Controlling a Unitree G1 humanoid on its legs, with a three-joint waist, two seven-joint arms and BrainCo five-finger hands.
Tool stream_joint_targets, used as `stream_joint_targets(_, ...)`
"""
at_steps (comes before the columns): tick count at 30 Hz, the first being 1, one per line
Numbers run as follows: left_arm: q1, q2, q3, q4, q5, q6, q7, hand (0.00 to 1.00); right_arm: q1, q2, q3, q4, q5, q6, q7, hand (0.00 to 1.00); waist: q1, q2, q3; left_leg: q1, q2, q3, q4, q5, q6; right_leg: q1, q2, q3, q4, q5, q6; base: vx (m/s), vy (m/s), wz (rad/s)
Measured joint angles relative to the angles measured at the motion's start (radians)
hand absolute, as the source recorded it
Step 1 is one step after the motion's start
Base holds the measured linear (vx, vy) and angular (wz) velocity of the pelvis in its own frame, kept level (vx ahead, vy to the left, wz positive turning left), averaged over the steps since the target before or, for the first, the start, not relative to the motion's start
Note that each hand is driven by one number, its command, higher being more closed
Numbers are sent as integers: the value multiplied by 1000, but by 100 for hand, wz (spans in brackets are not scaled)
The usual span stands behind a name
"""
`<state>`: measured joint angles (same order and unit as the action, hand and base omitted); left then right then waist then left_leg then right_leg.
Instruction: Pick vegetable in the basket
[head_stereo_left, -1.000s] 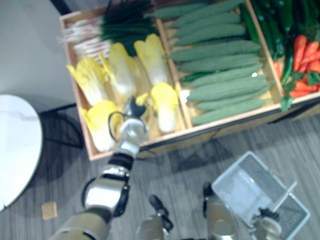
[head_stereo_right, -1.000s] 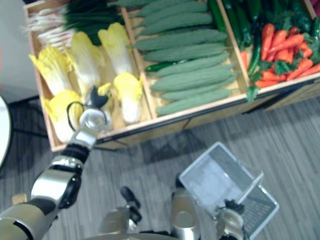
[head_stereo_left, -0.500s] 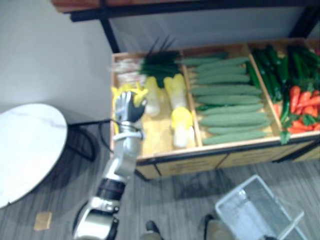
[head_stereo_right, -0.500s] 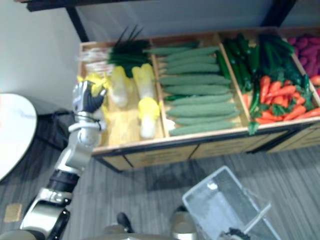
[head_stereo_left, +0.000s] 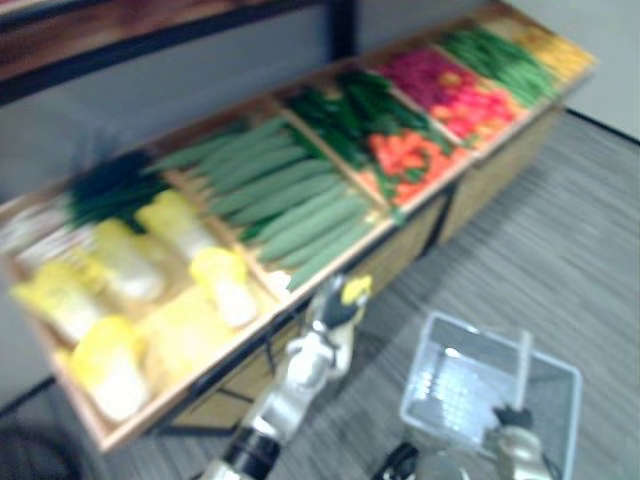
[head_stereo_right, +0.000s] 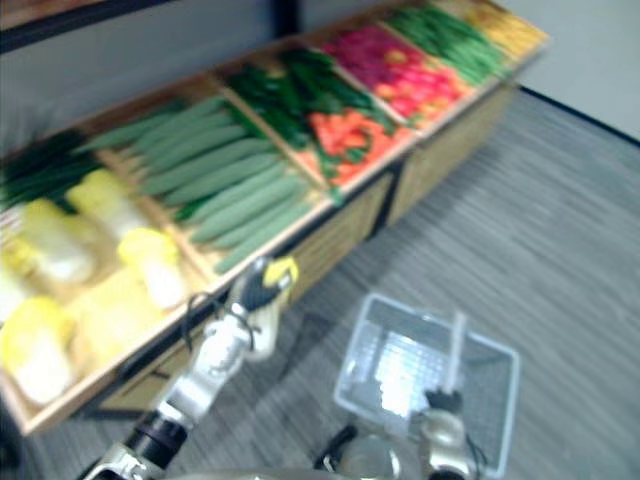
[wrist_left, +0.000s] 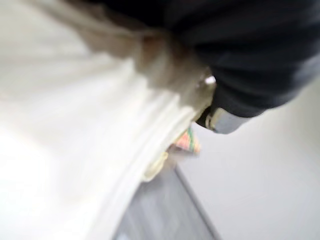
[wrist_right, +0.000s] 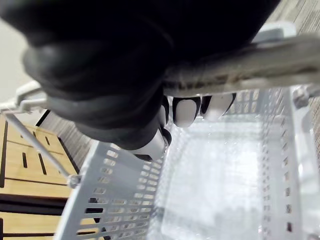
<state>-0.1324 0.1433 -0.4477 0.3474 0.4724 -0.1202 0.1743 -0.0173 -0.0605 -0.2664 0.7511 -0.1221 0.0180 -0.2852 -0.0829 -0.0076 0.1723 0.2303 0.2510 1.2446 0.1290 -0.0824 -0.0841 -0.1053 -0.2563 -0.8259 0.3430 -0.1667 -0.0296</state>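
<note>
My left hand (head_stereo_right: 248, 300) is curled round a napa cabbage (head_stereo_right: 264, 335), pale-stalked and yellow-tipped, just off the produce stand's (head_stereo_right: 340, 238) front edge, near the white mesh basket (head_stereo_left: 504, 345). The left wrist view shows its creamy stalk close up. The right wrist view shows my right hand (wrist_right: 186, 111) gripping the basket's handle (wrist_right: 240, 62).

No lettering, label, number or sign can be read on the white basket (wrist_right: 105, 200), the wooden produce stand (head_stereo_right: 450, 150) or the vegetables laid out in it.
</note>
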Motion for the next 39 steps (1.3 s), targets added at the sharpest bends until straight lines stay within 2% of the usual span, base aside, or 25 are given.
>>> stream_joint_targets(3, 13, -70, -82, 155, 14, -1, -63, 100, 20, -8, 89, -46, -35, 4, 15, 100, 0, 21, 0, 31, 145, -21, 268, -22, 35, -14, 104, 163, -33, -1, -32, 117, -207, -171)
stream_joint_targets(4, 24, -104, -102, 192, 16, -2, -70, 100, 27, -19, 149, -74, -37, 3, 16, 100, 2, 30, 0, 11, 215, -139, 423, -32, 82, -14, 154, 253, -47, -7, -51, 47, -107, -227)
stream_joint_targets(5, 31, -127, -115, 218, 16, -4, -71, 100, 22, -28, 205, -82, -42, -1, 19, 100, 4, 35, 2, -39, 216, -340, 540, -89, 79, -18, 198, 347, -49, -11, -65, 54, -91, -240)
stream_joint_targets(6, 38, -134, -123, 221, 16, -5, -71, 100, 19, -42, 234, -82, -51, -1, 24, 100, 5, 38, 1, -71, 199, -451, 587, -113, 70, -19, 219, 396, -51, -15, -70, 115, -87, -255)
stream_joint_targets(7, 54, -141, -137, 220, 15, -11, -67, 100, 18, -50, 285, -94, -75, -1, 36, 100, 9, 49, 2, -128, 155, -634, 661, -149, 53, -10, 256, 464, -59, -22, -68, 123, -75, -203)
stream_joint_targets(10, 84, -138, -168, 233, 15, -23, -64, 100, 20, -53, 346, -145, -77, 3, 55, 100, 12, 53, 22, -253, 52, -891, 731, -197, 23, 38, 319, 595, -87, -32, -85, 231, -29, -188)
stream_joint_targets(13, 85, -139, -175, 238, 11, -23, -58, 100, 20, -49, 379, -198, -77, 15, 57, 100, 39, 47, 51, -369, -44, -1003, 618, -226, 9, 106, 326, 676, -135, -22, -68, 218, 48, -95)
stream_joint_targets(15, 84, -137, -172, 237, 10, -22, -43, 100, 19, -48, 405, -242, -76, 16, 66, 100, 47, 45, 57, -416, -103, -1036, 433, -219, 11, 135, 323, 710, -164, -19, -62, 236, 97, -57)
stream_joint_targets(17, 79, -136, -172, 235, 10, -21, -30, 100, 16, -49, 435, -282, -75, 15, 77, 100, 63, 43, 58, -441, -145, -1042, 249, -152, 21, 163, 321, 743, -194, -26, -48, 285, 122, -48)
stream_joint_targets(18, 76, -139, -165, 235, 11, -21, -27, 100, 7, -45, 447, -291, -75, 8, 80, 100, 64, 43, 58, -444, -167, -1039, 134, -82, 25, 186, 322, 758, -208, -27, -36, 343, 148, -41)
stream_joint_targets(20, 74, -139, -164, 236, 11, -20, -23, 100, 2, -40, 483, -317, -75, -1, 93, 100, 84, 34, 53, -415, -190, -1033, 81, 24, 71, 201, 313, 807, -190, -76, -14, 429, 191, -71)
stream_joint_targets(22, 57, -138, -166, 237, 11, -6, -23, 100, 8, -30, 516, -353, -75, -9, 103, 100, 83, 1, 44, -372, -231, -999, 45, 22, 110, 181, 265, 829, -89, -132, 25, 449, 172, -50)
stream_joint_targets(23, 39, -139, -172, 237, 10, 2, -22, 100, 10, -25, 532, -367, -75, -12, 109, 100, 84, -16, 48, -332, -252, -985, 12, 14, 122, 117, 238, 815, 77, -145, 54, 465, 166, -24)
stream_joint_targets(24, 24, -137, -177, 238, 11, 8, -18, 0, 15, -14, 548, -376, -74, -11, 125, 100, 81, -32, 57, -266, -270, -980, -28, 10, 129, 42, 202, 772, 302, -123, 103, 556, 194, -10)
stream_joint_targets(25, 15, -132, -181, 239, 11, 21, -6, 0, 26, -3, 551, -383, -73, -9, 135, 100, 75, -45, 63, -208, -284, -987, -51, 2, 139, -7, 163, 732, 464, -89, 156, 454, 130, 26)
stream_joint_targets(26, 9, -123, -181, 240, 10, 36, 13, 0, 41, 1, 554, -384, -74, -9, 143, 100, 61, -49, 63, -149, -288, -1012, -66, -6, 145, -36, 116, 673, 579, -119, 106, 364, 64, 39)
stream_joint_targets(27, 7, -118, -179, 239, 11, 40, 22, 0, 45, 4, 562, -387, -73, -9, 144, 100, 58, -48, 63, -129, -285, -1015, -70, -6, 145, -51, 97, 651, 602, -132, 84, 428, 38, 35)
stream_joint_targets(29, -1, -93, -172, 240, 14, 47, 57, 0, 47, 0, 601, -432, -68, -12, 160, 100, 60, -44, 62, -91, -243, -1019, -70, -7, 145, -135, 60, 599, 542, -143, 65, 474, -45, 20)
stream_joint_targets(32, -24, -85, -160, 247, 23, 66, 87, 0, 57, -8, 638, -479, -53, -43, 174, 100, 56, -40, 64, -83, -190, -1042, -56, -25, 116, -197, 88, 609, 302, -126, 80, 391, -170, 25)
stream_joint_targets(33, -39, -84, -153, 258, 50, 69, 96, 0, 63, -8, 656, -493, -49, -45, 184, 100, 56, -41, 63, -74, -167, -1042, -45, -49, 79, -201, 122, 663, 117, -68, 86, 416, -261, 33)
stream_joint_targets(34, -43, -78, -151, 260, 75, 76, 96, 0, 78, -8, 668, -508, -30, -46, 186, 100, 56, -56, 55, -64, -163, -1040, -24, -90, 21, -183, 136, 728, -72, 75, 82, 439, -267, 42)
stream_joint_targets(35, -43, -74, -146, 263, 96, 78, 98, 0, 97, -6, 668, -520, -29, -51, 187, 100, 54, -75, 43, -56, -172, -1042, -15, -118, -10, -174, 120, 751, -129, 235, 79, 481, -274, 31)
stream_joint_targets(36, -50, -112, -121, 312, 125, 85, 105, 0, 95, -37, 676, -516, -27, -50, 198, 100, 57, -11, 44, -35, -118, -1031, 0, -161, -32, -167, 166, 734, -88, 209, 95, 450, -229, 15)
stream_joint_targets(37, -63, -116, -100, 338, 140, 86, 107, 0, 96, -44, 677, -522, -25, -50, 207, 100, 54, 4, 40, -53, -90, -1033, 41, -154, -30, -154, 184, 723, -85, 175, 77, 420, -228, 2)
stream_joint_targets(39, -73, -118, -50, 342, 148, 87, 118, 0, 111, -50, 684, -526, 5, -50, 225, 100, 49, 6, 43, -110, -52, -1052, 197, -148, -31, -120, 201, 703, -83, 123, 65, 364, -250, 24)
